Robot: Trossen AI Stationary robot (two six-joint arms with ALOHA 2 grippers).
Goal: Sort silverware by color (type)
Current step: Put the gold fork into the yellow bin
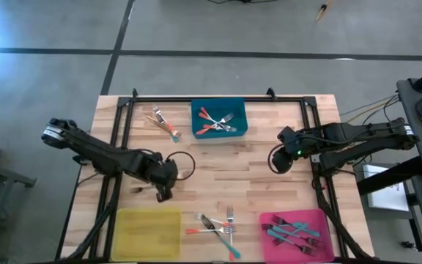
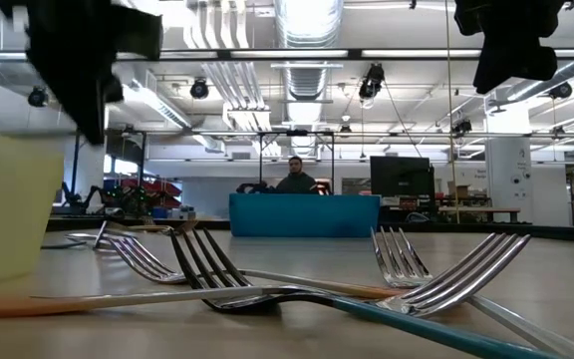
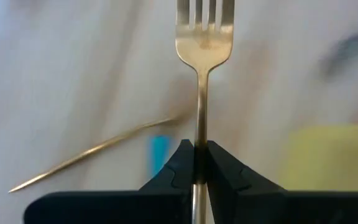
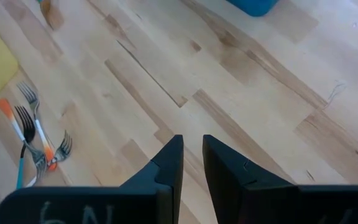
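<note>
A gold fork (image 3: pixel 202 43) is clamped by its thin handle in the left claw (image 3: pixel 199 163), above the bench (image 1: pixel 218 165) near the yellow bin (image 1: pixel 149 233). It is judged light, stiff and slippery, best pinched mid-handle. The right claw (image 4: pixel 192 163) hangs nearly closed, empty.

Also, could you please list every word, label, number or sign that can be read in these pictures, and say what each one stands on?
White marks on the right pincer, on its body at the right wrist picture's bottom edge: cut off, not readable.
Monitor in the room behind the table: nothing legible.
Blue bin, yellow bin, pink bin, gold fork: no text visible.
</note>
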